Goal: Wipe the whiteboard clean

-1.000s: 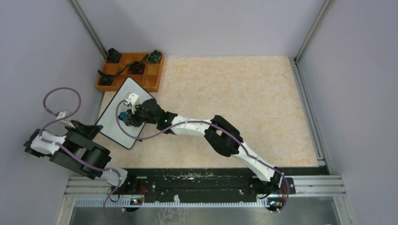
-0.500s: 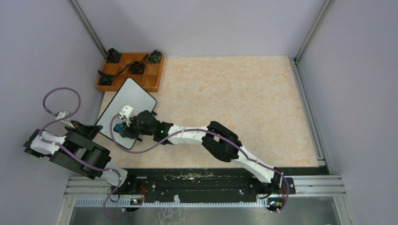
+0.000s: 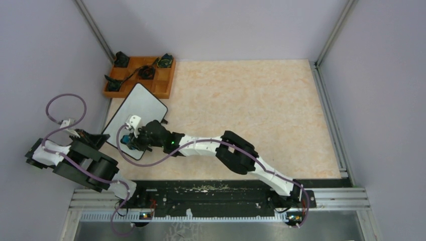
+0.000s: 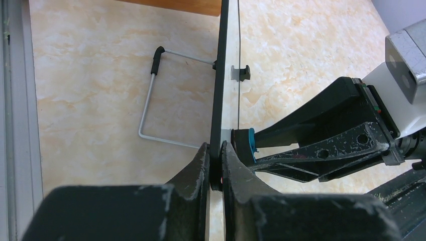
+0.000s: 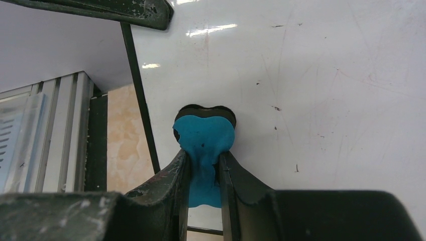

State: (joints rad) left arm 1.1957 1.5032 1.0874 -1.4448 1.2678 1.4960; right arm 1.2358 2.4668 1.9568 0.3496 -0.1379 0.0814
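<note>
The whiteboard (image 3: 143,103) is found at the far left of the table (image 3: 261,110), just in front of an orange tray (image 3: 162,84). Small dark items (image 3: 146,72) are seen in the tray's compartments. From the left wrist view the board is seen edge-on, and a wire stand (image 4: 157,60) is fixed to its back, with its bent end resting on the table.

The left gripper (image 4: 215,150) is closed on the thin black edge of the board, one finger on each face. The board is thus held at its near left side.

The right arm is stretched across the table to the board. The right gripper (image 5: 203,160) is closed narrowly on a blue eraser (image 5: 203,133), which is pinched between the two fingers. The dark pad at the eraser's tip is pressed against the white face, close to the board's black edge and near its lower corner. In the left wrist view the eraser is seen touching the face just beside the left fingers.

Faint scratches and a few dark specks are noted on the white surface around the eraser. Bright reflections are recorded near the top of that view.
</note>
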